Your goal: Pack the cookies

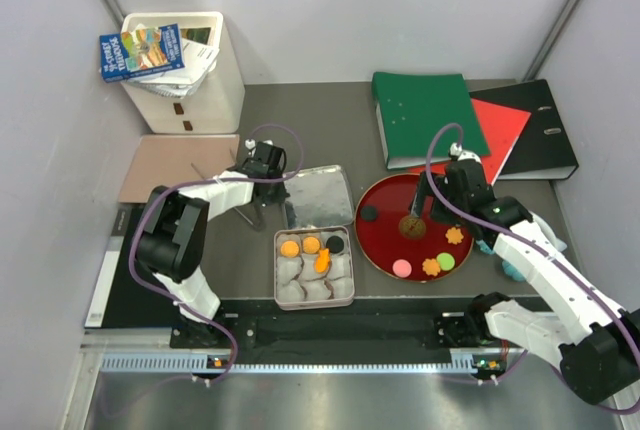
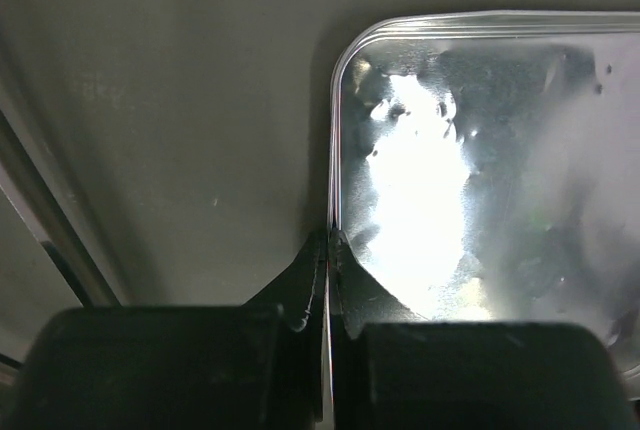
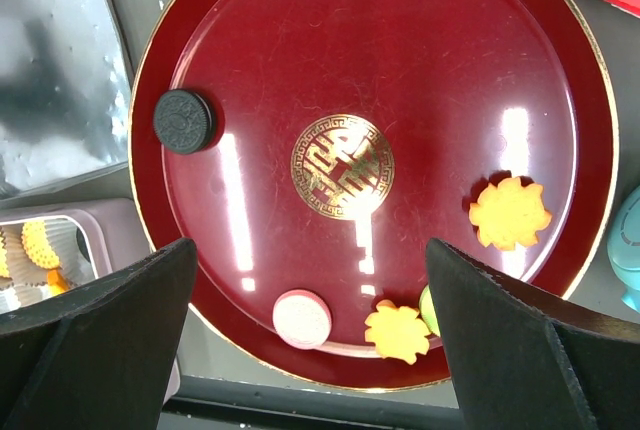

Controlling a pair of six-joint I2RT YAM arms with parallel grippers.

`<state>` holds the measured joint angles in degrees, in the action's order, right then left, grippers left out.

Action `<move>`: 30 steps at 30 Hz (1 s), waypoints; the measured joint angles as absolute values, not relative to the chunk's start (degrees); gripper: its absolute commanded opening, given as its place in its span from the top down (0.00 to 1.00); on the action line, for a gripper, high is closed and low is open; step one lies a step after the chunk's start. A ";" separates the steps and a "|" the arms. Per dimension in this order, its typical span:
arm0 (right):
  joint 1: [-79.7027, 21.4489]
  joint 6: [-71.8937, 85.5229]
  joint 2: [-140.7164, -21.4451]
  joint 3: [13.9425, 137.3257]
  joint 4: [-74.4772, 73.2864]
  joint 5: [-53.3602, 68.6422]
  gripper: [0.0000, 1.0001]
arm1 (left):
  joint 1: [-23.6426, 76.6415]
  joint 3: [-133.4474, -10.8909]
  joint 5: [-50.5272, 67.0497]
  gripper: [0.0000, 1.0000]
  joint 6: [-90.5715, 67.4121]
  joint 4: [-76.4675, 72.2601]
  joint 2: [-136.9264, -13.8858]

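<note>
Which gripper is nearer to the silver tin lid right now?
Left. The left gripper is shut on the rim of the lid; the right gripper hangs open over the red plate beside it.

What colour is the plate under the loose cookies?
The plate is dark red, gold rim and emblem; clearest in right wrist view.

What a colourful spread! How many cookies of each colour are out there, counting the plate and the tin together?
Orange cookies: 5 (2 on the red plate, 3 in the tin)
Black cookies: 2 (1 on the plate, 1 in the tin)
Pink cookie: 1
Green cookie: 1
Total: 9
</note>
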<state>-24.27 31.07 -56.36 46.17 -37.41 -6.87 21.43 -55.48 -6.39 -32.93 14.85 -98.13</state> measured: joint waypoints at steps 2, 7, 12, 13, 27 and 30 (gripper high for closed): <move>-24.27 31.07 -56.36 46.19 -37.43 -6.85 0.04 | 21.43 -55.37 -5.98 1.00 -32.91 14.68 -98.00; -24.27 31.07 -56.38 47.05 -37.82 -6.87 0.05 | 21.37 -55.57 -4.56 1.00 -32.93 16.60 -97.19; -24.27 31.11 -56.36 50.48 -37.85 -6.31 0.05 | 21.28 -61.08 -1.78 1.00 -33.06 21.65 -93.95; -24.27 31.11 -56.36 51.00 -37.69 -6.04 0.05 | 21.30 -62.52 -0.93 1.00 -33.08 21.85 -93.27; -24.27 32.01 -58.24 55.94 -33.26 4.84 0.04 | 21.43 -71.29 9.50 1.00 -36.34 21.54 -84.44; -24.25 32.84 -58.57 56.05 -31.16 6.96 0.04 | 21.43 -71.29 11.11 1.00 -36.75 21.52 -83.72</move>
